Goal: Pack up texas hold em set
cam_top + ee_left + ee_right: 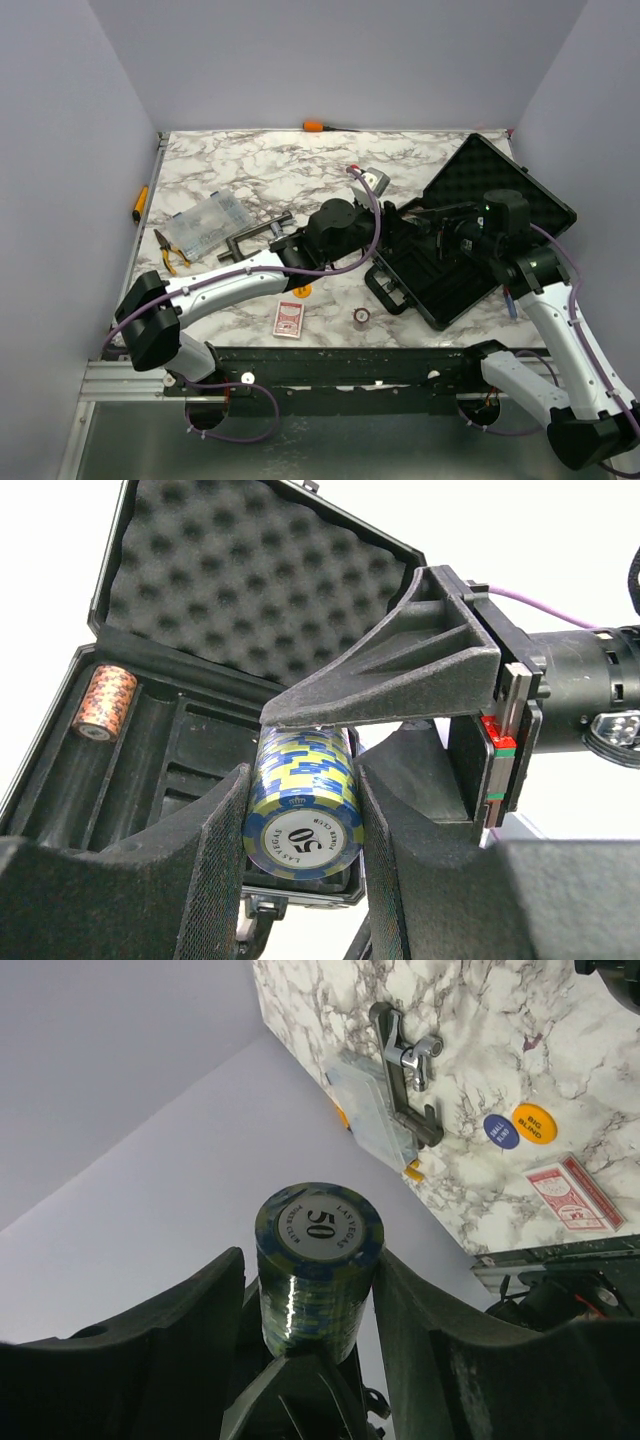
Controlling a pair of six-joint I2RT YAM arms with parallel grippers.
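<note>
The black case [445, 285] lies open at the right, its foam-lined lid [250, 580] tilted back. An orange chip stack [105, 700] lies in a slot of the case. Both grippers meet above the case. My left gripper [302, 772] is shut on a blue-and-yellow "50" chip stack [300, 800]. My right gripper [310, 1258] straddles the other end of that stack [318, 1250], touching on one side with a slim gap on the other. The red-backed deck [288, 319], the blue disc [501, 1131] and the orange disc [534, 1123] lie on the table.
A grey metal clamp [255, 240] and a clear plastic box [205, 222] lie at the left, with pliers [165, 250] beside them. A small round piece [360, 317] lies near the front edge. Orange-handled tools lie at the back [318, 126] and left [140, 203] edges.
</note>
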